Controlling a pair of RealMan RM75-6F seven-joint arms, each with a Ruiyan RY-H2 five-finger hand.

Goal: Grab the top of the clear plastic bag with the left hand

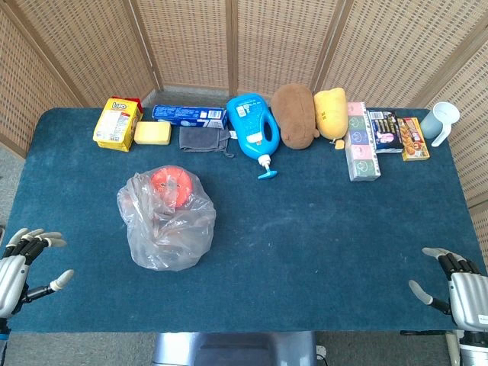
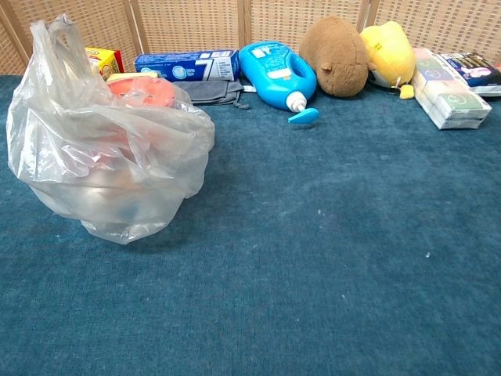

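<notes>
A clear plastic bag (image 1: 166, 221) stands on the blue table (image 1: 305, 244), left of centre, with an orange-red object (image 1: 169, 186) inside near its top. In the chest view the bag (image 2: 109, 149) fills the left side, its crumpled top (image 2: 59, 35) sticking up. My left hand (image 1: 19, 267) hovers at the table's front left corner, fingers spread, holding nothing, well left of the bag. My right hand (image 1: 457, 286) sits at the front right corner, fingers apart and empty. Neither hand shows in the chest view.
Along the back edge lie a yellow box (image 1: 117, 124), a yellow sponge (image 1: 152, 133), a blue carton (image 1: 189, 114), a grey cloth (image 1: 203, 139), a blue pump bottle (image 1: 255, 131), brown (image 1: 295, 114) and yellow (image 1: 330, 113) plush toys, boxed packs (image 1: 362, 145) and a grey cup (image 1: 442, 122).
</notes>
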